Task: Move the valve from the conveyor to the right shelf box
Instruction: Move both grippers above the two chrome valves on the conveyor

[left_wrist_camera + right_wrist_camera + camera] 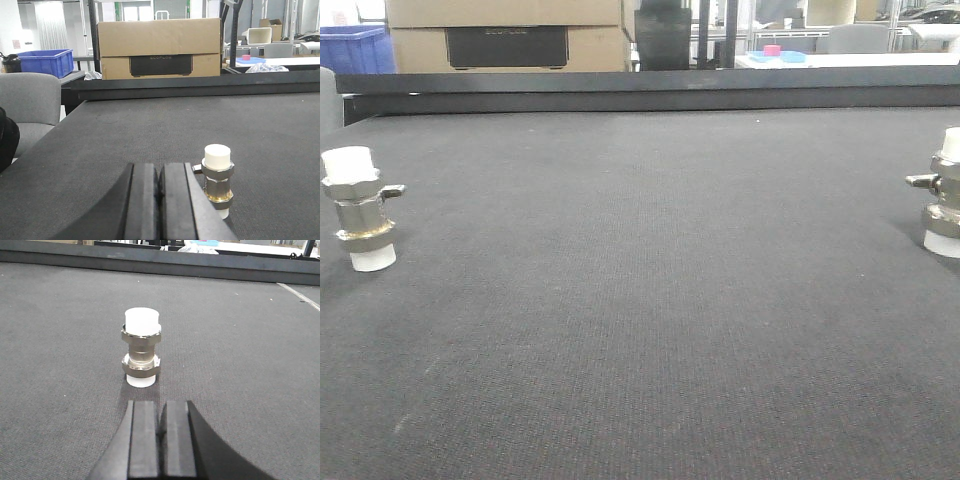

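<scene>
Left wrist view, 12 o'clock: "ECOFLOW" in pale capitals on the black panel [160,65] of the cardboard box [159,35] past the far edge of the conveyor [150,130]. Front view, 11 o'clock: same panel [507,46] (no word readable).

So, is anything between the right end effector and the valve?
No, only bare conveyor separates the right end effector from the valve, as the right wrist view shows.

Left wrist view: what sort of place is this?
Probably a warehouse or workshop: a wide dark conveyor belt carrying a metal valve, with a cardboard box and a blue plastic crate behind.
</scene>
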`<state>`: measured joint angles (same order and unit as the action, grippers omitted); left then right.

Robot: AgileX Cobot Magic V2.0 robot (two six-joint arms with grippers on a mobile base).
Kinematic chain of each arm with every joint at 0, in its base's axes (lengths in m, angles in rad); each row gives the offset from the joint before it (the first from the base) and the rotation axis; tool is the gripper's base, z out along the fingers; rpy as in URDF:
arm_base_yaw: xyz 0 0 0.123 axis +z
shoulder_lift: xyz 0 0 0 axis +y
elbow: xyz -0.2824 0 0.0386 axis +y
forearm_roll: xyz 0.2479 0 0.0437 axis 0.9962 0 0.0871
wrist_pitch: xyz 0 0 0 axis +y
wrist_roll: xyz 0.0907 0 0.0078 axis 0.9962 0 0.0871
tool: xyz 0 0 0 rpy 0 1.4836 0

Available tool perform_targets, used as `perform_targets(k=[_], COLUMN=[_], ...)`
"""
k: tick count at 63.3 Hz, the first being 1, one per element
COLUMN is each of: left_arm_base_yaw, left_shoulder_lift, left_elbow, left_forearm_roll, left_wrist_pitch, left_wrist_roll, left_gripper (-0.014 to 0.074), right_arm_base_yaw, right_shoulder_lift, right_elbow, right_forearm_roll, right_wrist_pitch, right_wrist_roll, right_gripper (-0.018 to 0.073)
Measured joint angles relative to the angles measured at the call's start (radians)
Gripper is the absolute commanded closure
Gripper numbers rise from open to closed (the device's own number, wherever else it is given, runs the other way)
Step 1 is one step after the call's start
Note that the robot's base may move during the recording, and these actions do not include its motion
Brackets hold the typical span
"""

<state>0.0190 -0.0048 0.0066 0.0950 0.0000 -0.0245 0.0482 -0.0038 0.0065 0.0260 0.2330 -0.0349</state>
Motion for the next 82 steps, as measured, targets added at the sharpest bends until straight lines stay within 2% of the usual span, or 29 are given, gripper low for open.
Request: perform_targets(k=[44, 51, 58, 65, 68, 74, 76, 78, 82], left_arm_base_yaw=[0.0, 0.0, 0.0, 0.0, 0.0, 0.0, 0.0, 0.0, 0.0], left_shoulder_lift=[0.0, 0.0, 0.0, 0.002, 0.013, 0.059, 0.085, 0.123, 0.187], left_elbow=[0.0, 0.0, -0.001, -0.062, -0.11, -0.255, -0.311, -0.378, -0.462], left_forearm_roll=[-0.015, -0.068, -0.088, -0.095, -0.095, -0.077, -0.069, -0.065, -0.06], left_wrist_pitch=[-0.034, -0.081, -0.131, -0.097, -0.066, 0.03, 0.074, 0.127, 0.211], left_wrist_roll=[0.0, 0.0, 0.0, 0.0, 0.0, 0.0, 0.0, 0.0, 0.0], left_gripper=[0.0707, 0.0707, 0.0707, 0.0706, 0.0699, 0.059, 0.0538, 0.0432, 0.031], right_arm_base_yaw=[0.0, 0.0, 0.0, 0.0, 0.0, 0.0, 0.0, 0.0, 0.0], right_shoulder_lift=[0.0, 0.0, 0.0, 0.0, 0.0, 0.0, 0.0, 0.0, 0.024], right_elbow=[0.0, 0.0, 0.0, 0.0, -0.022, -0.128, -0.172, -0.24, -0.338], right_forearm_roll=[0.0, 0.0, 0.0, 0.0, 0.0, 0.0, 0.0, 0.0, 0.0], right_wrist_pitch=[-0.028, -0.074, -0.171, -0.31, -0.318, -0.247, -0.208, -0.173, -0.12], right_wrist_roll=[0.0, 0.0, 0.0, 0.0, 0.0, 0.0, 0.0, 0.0, 0.0], right_gripper=[0.0727, 0.0727, 0.0727, 0.0727, 0.0727, 0.0657, 0.0598, 0.0508, 0.0353])
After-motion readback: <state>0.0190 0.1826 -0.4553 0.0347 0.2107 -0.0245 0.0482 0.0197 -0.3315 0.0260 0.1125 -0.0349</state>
